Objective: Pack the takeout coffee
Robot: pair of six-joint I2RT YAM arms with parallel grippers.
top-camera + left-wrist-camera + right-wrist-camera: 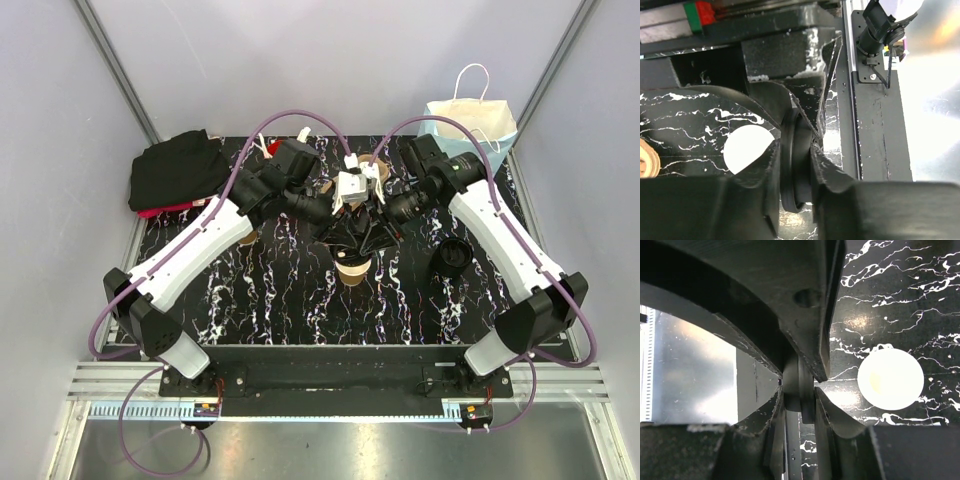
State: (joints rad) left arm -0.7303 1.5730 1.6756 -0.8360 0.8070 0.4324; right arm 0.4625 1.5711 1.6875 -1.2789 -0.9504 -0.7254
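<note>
Your kraft-paper cup (352, 270) is light and thin-walled (easily crushed), so grip it low and gently. Left gripper (796, 150) and right gripper (799, 390) both pinch the black lid (795, 190) narrowly.

Overhead view even and sharp; wrist views dark, foreground blurred, glare off silver brushed-metal bench (935, 115), white-lined paper cup (891, 379) blown out.
</note>
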